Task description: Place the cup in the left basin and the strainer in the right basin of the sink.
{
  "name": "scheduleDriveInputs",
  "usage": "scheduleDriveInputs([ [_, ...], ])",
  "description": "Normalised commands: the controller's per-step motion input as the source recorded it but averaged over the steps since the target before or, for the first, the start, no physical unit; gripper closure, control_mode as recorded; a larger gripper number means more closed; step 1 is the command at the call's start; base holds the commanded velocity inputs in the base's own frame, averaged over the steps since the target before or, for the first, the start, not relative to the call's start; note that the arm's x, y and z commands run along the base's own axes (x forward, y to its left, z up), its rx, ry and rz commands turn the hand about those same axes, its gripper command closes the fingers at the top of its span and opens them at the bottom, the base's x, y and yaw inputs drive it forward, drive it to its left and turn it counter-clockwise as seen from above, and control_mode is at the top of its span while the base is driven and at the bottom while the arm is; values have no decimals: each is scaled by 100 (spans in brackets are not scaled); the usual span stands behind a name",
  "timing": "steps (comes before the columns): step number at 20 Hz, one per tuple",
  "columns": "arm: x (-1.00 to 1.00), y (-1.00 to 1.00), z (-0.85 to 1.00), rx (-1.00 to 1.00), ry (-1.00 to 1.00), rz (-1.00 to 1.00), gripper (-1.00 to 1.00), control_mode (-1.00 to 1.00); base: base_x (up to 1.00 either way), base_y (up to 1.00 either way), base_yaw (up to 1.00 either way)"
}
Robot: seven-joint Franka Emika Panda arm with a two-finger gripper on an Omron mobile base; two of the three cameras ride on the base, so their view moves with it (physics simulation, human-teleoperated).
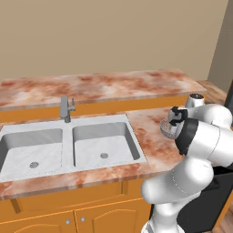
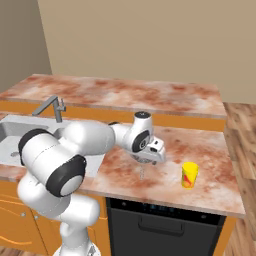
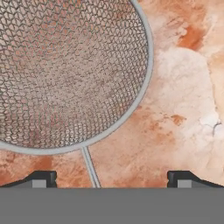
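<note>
One red mark on the cup (image 2: 189,175); no readable writing

The arm (image 2: 75,150) is built of fat, glossy white rounded links with black bands at the joints, narrowing to a white wrist with a dark cap, behind two small dark, squarish jaws.

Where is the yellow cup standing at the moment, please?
In the right base view the cup stands upright on the counter, right of the gripper and far from the sink.
</note>
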Motion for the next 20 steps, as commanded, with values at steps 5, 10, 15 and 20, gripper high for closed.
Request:
scheduleDriveInputs([
  [5,0,23,-11,0,-7,0,-100,-100,0,0,0],
  [10,0,-2,-24,0,0,5,-100,-100,0,0,0],
  [15,10,-27,-18,0,-1,7,-100,-100,0,0,0],
  [20,19,-2,-19,0,-2,7,-100,-100,0,0,0],
])
